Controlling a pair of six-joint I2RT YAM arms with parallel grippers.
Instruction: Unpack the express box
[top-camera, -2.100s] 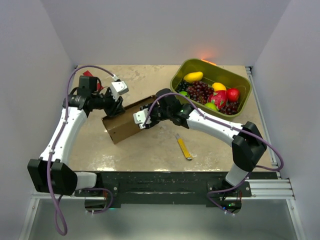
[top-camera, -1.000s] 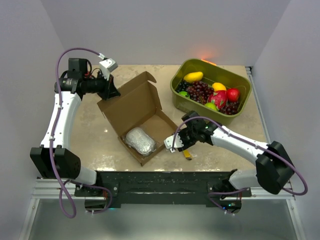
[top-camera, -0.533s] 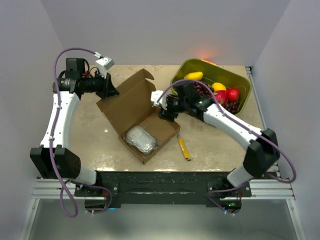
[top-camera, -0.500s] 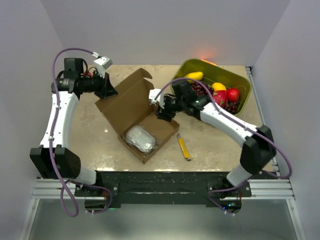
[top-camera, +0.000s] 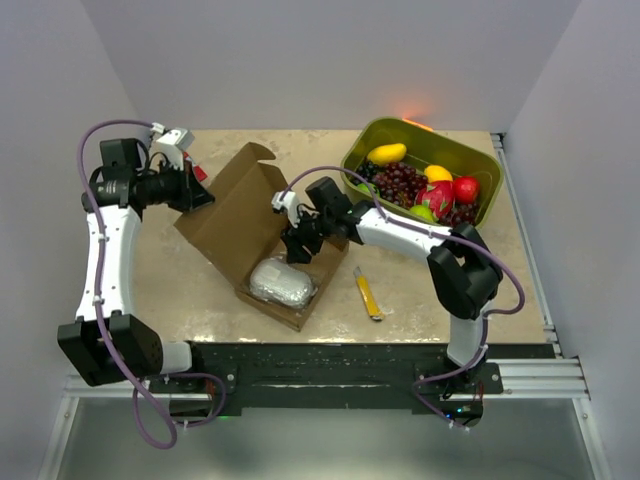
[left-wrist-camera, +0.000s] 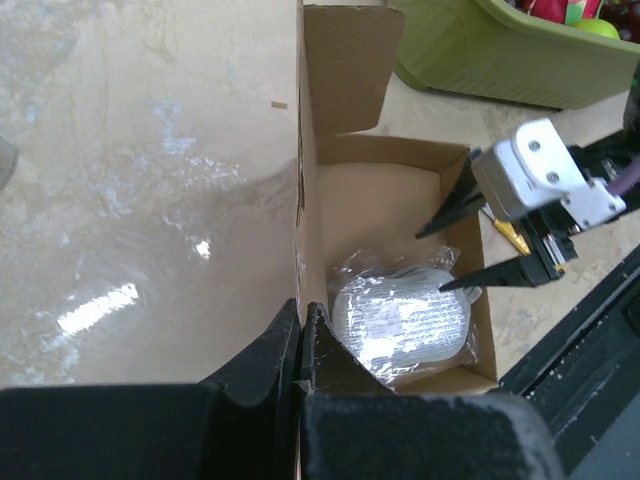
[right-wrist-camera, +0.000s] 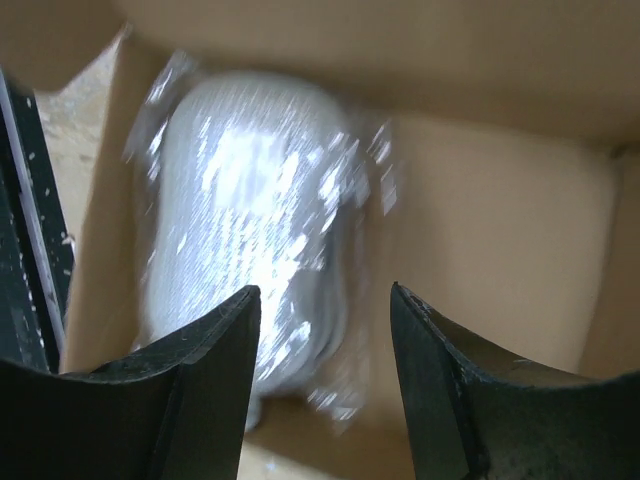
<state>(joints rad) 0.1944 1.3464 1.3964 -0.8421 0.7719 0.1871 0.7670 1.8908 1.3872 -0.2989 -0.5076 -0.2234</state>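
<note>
express box (top-camera: 230, 210) open, long axis diagonal, lid far-left

Plain brown express box (top-camera: 232, 205), shiny silver-grey packet (top-camera: 281, 283), olive-green tub (top-camera: 450, 138) of red, yellow and purple fruit (top-camera: 408, 183), yellow strip (top-camera: 368, 295), mottled beige table (top-camera: 300, 145)

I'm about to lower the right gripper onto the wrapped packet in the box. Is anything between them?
Nothing visible. The right gripper hangs open just over the packet, which lies uncovered on the floor of the box. The left gripper holds the lid back, clear of the path.
</note>
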